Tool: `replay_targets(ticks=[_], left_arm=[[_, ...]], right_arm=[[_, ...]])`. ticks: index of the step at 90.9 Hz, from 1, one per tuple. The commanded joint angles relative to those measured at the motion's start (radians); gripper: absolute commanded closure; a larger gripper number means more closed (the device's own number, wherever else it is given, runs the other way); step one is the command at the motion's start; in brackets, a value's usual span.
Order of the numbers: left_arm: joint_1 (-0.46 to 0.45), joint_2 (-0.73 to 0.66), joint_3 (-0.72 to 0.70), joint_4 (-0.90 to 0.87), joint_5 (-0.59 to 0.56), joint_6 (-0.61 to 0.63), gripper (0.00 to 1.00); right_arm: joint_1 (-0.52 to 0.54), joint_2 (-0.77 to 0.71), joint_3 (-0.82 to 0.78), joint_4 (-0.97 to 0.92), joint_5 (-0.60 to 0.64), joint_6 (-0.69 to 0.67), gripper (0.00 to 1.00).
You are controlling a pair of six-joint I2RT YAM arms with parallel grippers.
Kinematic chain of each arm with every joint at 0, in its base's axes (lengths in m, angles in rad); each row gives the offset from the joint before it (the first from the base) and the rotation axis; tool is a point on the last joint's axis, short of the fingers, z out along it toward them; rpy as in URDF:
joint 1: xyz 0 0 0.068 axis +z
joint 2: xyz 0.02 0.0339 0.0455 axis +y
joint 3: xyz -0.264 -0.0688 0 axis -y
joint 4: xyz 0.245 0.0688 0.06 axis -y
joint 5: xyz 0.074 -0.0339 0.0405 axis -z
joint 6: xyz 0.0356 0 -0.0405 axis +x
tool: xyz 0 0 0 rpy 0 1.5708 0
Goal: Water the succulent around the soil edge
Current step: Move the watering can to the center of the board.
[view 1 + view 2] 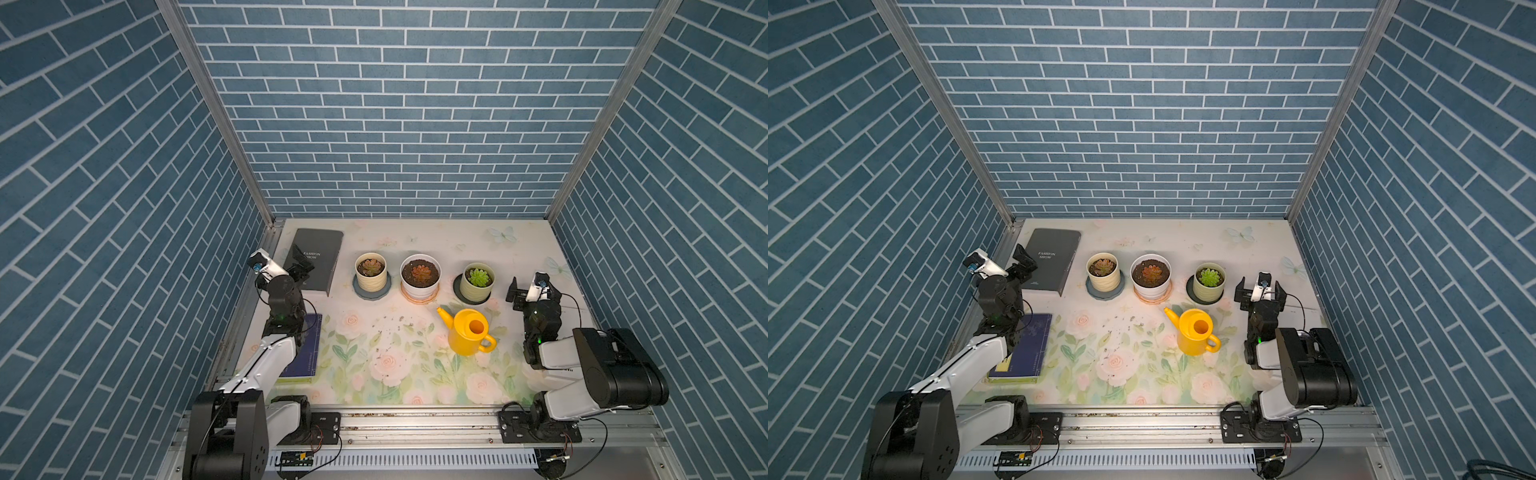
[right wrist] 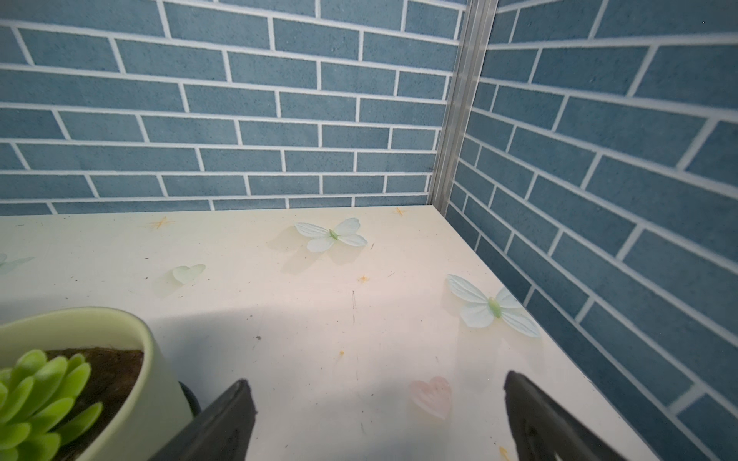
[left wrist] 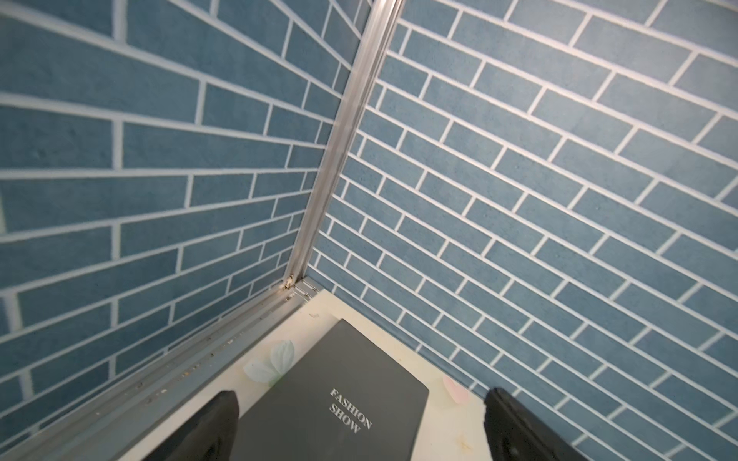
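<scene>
There's the succulent [image 1: 370,267]: a dull reddish-green rosette in a cream ribbed pot [image 1: 371,284] on a grey-blue saucer [image 1: 360,293]. The soil edge [image 1: 360,262] looks like a thin dark ring, hard to make out from above. It stands well off from the right gripper [image 2: 377,401], fingers wide and empty beside the pale green pot [image 2: 131,359]. The left gripper [image 3: 361,403] is spread wide too, hovering over the black book [image 3: 339,375].
</scene>
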Motion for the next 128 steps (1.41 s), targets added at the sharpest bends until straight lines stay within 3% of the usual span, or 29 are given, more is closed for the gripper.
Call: replay_targets(ticks=[1,11,21,32,38,46,53,58,65,71,83,98,109,128], left_arm=[[0.004,-0.033,0.000,-0.020,0.059,-0.085,0.00],[0.005,-0.079,-0.011,-0.043,0.022,-0.209,0.00],[0.005,-0.085,-0.012,-0.004,0.116,-0.221,0.00],[-0.007,-0.097,-0.009,0.028,0.140,-0.220,0.00],[-0.009,-0.087,0.008,0.000,0.138,-0.237,0.00],[-0.008,-0.064,0.017,-0.017,0.145,-0.306,0.00],[-0.005,-0.041,0.010,0.038,0.209,-0.333,0.00],[-0.006,-0.027,0.017,0.074,0.259,-0.340,0.00],[-0.006,-0.015,0.038,0.095,0.332,-0.337,0.00],[-0.006,-0.007,0.068,0.068,0.372,-0.340,0.00],[-0.007,-0.001,0.086,0.060,0.438,-0.364,0.00],[-0.026,0.014,0.129,0.007,0.546,-0.397,0.00],[-0.072,0.012,0.167,-0.100,0.553,-0.384,0.00],[-0.137,-0.014,0.224,-0.290,0.560,-0.299,0.00]], right_arm=[[0.003,-0.026,-0.049,0.076,0.011,0.016,0.01],[-0.004,-0.023,-0.037,0.058,-0.009,0.023,0.01],[-0.010,-0.056,0.035,-0.066,-0.037,0.014,0.01],[-0.023,-0.219,0.102,-0.309,0.038,0.075,0.01],[-0.013,-0.222,0.123,-0.340,0.085,0.096,0.01],[0.001,-0.201,0.174,-0.449,0.239,0.136,0.00],[0.012,-0.194,0.195,-0.487,0.302,0.150,0.01],[0.009,-0.208,0.186,-0.482,0.361,0.242,0.00],[-0.014,-0.249,0.189,-0.613,0.433,0.530,0.01],[-0.068,-0.286,0.164,-0.569,0.241,0.593,0.01],[-0.078,-0.332,0.067,-0.391,0.101,0.515,0.01],[-0.065,-0.368,0.202,-0.766,-0.066,0.494,0.01],[-0.004,-0.421,0.205,-0.852,-0.194,0.458,0.06],[0.180,-0.552,0.222,-1.049,-0.243,0.398,0.16]])
